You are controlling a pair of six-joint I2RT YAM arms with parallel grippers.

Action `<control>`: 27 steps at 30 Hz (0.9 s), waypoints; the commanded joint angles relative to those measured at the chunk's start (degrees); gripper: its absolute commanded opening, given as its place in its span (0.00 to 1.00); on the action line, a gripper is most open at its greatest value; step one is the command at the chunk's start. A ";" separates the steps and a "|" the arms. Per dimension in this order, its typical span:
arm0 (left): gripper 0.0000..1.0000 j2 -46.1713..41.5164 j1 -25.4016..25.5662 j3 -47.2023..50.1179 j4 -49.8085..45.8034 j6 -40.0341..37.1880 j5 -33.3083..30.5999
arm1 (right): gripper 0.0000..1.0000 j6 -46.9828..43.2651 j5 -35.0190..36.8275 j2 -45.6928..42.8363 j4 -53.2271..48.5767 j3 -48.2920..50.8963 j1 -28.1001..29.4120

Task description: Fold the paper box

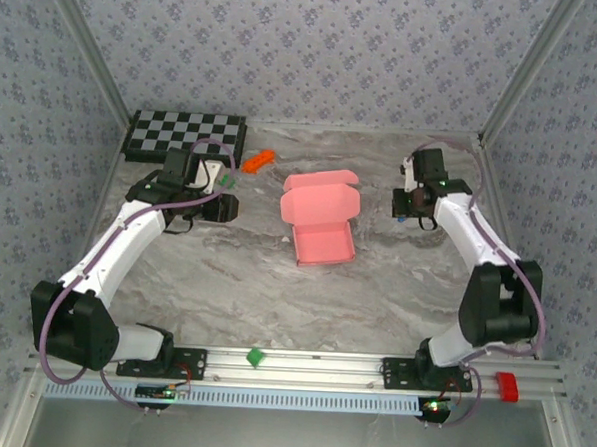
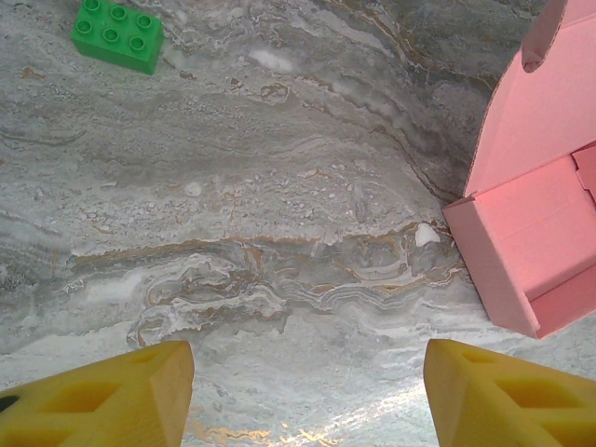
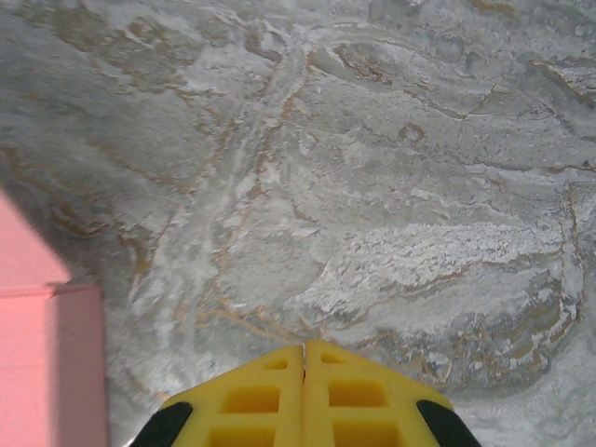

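Left pincer released, right pincer clenched empty. Box lies between: three o'clock of left, nine of right, axis twelve-to-six.

Left arm and right arm: white links, black joints, lilac cables looped alongside. Fingers yellow, with moulded square pockets, black at outer edges.

The paper box is matt pink card. The table looks smooth, marble-patterned and faintly glossy. The green block is shiny plastic.
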State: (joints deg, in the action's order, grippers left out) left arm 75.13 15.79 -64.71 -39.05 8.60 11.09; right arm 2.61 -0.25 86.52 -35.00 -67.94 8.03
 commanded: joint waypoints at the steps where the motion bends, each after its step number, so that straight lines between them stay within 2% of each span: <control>1: 0.66 -1.37 -0.23 -2.29 -1.24 -0.74 0.14 | 0.00 0.99 -3.46 -3.57 -1.61 2.72 1.91; 14: 0.66 -1.58 -0.23 -2.18 -1.03 -0.60 0.48 | 0.00 1.38 -4.12 -7.16 0.30 6.85 15.81; 27: 0.66 -1.59 -0.24 -2.00 -0.62 -0.25 0.63 | 0.00 4.54 -5.44 3.57 6.71 4.61 22.60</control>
State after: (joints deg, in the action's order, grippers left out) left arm 75.09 15.79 -64.71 -39.05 8.62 11.11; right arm 5.54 -5.21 87.85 -29.65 -61.43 30.00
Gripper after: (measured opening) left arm 0.658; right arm 0.053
